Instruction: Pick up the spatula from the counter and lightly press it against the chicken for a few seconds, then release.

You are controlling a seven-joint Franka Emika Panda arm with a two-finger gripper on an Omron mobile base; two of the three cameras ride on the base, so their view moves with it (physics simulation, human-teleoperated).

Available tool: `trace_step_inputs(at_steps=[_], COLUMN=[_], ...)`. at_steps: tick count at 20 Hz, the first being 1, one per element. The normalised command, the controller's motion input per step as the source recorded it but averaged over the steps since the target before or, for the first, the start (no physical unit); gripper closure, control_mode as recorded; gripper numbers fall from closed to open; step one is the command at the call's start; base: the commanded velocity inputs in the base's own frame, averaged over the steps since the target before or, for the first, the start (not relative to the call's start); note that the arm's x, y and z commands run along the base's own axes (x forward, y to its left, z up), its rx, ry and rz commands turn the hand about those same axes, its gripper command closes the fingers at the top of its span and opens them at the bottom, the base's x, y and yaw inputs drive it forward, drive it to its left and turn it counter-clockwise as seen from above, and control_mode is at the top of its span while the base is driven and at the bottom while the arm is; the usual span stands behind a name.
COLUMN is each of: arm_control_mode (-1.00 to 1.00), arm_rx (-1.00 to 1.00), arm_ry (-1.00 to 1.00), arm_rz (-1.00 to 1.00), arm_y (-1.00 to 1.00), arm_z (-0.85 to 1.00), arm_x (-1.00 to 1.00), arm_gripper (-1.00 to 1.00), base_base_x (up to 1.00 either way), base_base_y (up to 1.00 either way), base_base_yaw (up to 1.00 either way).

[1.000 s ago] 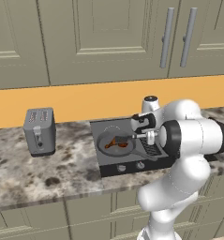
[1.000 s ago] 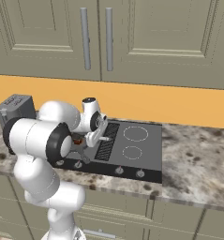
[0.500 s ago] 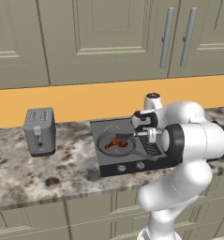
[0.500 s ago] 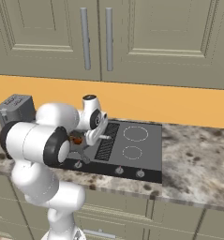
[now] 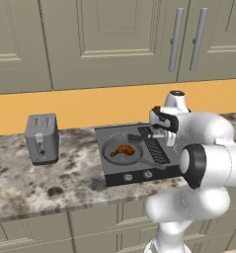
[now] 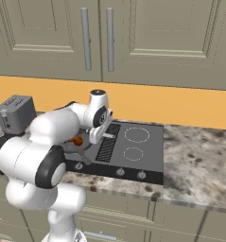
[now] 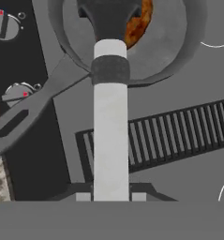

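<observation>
Apparently spatula (image 7: 111,131) overlaps chicken (image 7: 138,24) in hand view.

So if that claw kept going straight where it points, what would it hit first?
Its gripper carries a white-handled dark spatula, which likely meets the browned chicken piece in the round grey pan first.

- The dark-headed, white-handled spatula (image 7: 111,117) covers most of the browned chicken piece (image 7: 139,23).
- The round grey frying pan (image 7: 179,47) runs off the hand view's top edge.
</observation>
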Motion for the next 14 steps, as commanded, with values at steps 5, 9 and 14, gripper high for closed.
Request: trace_step_inputs(at_steps=[5, 9, 14], arm_control_mode=[-1.0, -1.0, -1.0], arm_rx=[0.08, 0.09, 0.09], arm_ry=[-0.01, -0.01, -0.05], arm_rz=[0.0, 0.0, 0.0], arm_y=[-0.15, -0.06, -0.17], arm_z=[0.32, 0.17, 0.41], arm_x=[-0.43, -0.65, -0.54], arm_gripper=[1.0, 1.0, 1.0], base_base_x=[0.0, 0.0, 0.0], base_base_y=[0.0, 0.0, 0.0], base_base_yaw=[0.0, 0.0, 0.0])
